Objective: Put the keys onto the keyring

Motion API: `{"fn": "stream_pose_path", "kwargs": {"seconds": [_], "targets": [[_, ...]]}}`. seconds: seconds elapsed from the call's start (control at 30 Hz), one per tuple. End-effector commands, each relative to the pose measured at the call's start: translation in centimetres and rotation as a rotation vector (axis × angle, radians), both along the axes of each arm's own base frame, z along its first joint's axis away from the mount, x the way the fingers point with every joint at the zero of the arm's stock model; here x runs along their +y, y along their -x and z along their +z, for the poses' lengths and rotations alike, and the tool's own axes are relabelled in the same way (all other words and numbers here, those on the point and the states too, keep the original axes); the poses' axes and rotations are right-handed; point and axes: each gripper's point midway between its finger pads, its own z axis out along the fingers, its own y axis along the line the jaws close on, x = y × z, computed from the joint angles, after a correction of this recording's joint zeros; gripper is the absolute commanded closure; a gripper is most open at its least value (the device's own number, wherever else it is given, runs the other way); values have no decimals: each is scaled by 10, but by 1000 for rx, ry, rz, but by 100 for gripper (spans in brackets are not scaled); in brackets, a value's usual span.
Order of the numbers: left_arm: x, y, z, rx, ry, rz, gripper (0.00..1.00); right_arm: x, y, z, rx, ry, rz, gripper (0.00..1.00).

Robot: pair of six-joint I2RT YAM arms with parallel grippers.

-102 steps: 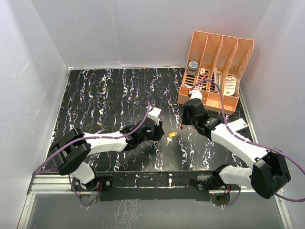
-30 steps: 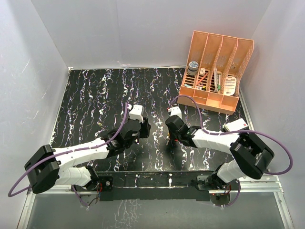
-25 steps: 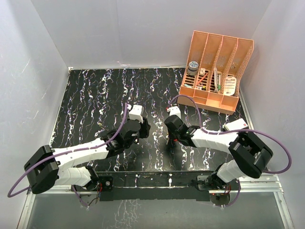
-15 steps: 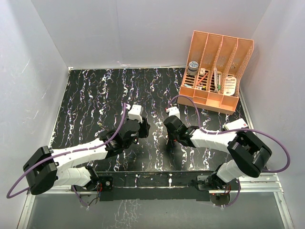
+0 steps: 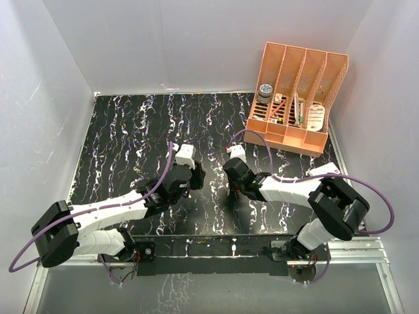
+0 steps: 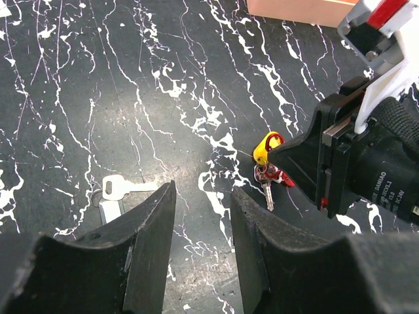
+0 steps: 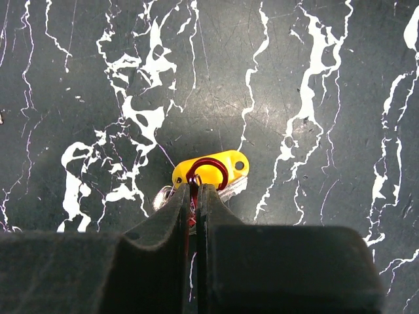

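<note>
In the right wrist view, the right tool (image 7: 193, 190) comes up from the bottom of the frame with its two fingers pressed together. They pinch the lower edge of the keyring (image 7: 225, 171), a thin reddish loop. The loop sits on the head of the yellow-headed key (image 7: 211, 169) at the centre of the frame and seems to lie over the head's solid middle. Bits of silver blade poke out either side of the fingers, low against the worktop (image 7: 340, 78).

In the left wrist view the same bunch lies right of centre. The yellow head is uppermost, and a red-headed key (image 6: 280, 176) sits just beneath it with a silver blade angled down from it. The right tool's black tip touches the bunch from the right.

The left tool (image 6: 203, 195) stands partly open, with its fingers apart at the bottom of that frame. It has nothing in its hold (only bare marbled worktop shows in the gap). A white-headed key (image 6: 118, 188) lies flat at lower left, just beyond the left finger and well apart from the bunch. A pale piece is just below it, and what it is cannot be told.

From above, the two tools face each other near the middle of the frame. An orange organiser (image 5: 298, 98) stands at upper right.
</note>
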Motion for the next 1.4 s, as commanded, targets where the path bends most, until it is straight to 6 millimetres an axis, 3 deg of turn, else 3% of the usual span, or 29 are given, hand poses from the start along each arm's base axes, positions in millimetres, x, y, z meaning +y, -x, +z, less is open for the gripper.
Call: {"fn": "stream_pose_path", "kwargs": {"seconds": [0.0, 0.53, 1.37], "targets": [[7, 1, 7, -25, 3, 14, 62, 17, -23, 26, -99, -60, -25, 100], [10, 2, 7, -27, 4, 21, 62, 23, -33, 26, -138, -73, -30, 100], [14, 1, 6, -33, -5, 27, 62, 18, -44, 25, -187, -79, -116, 100]]}}
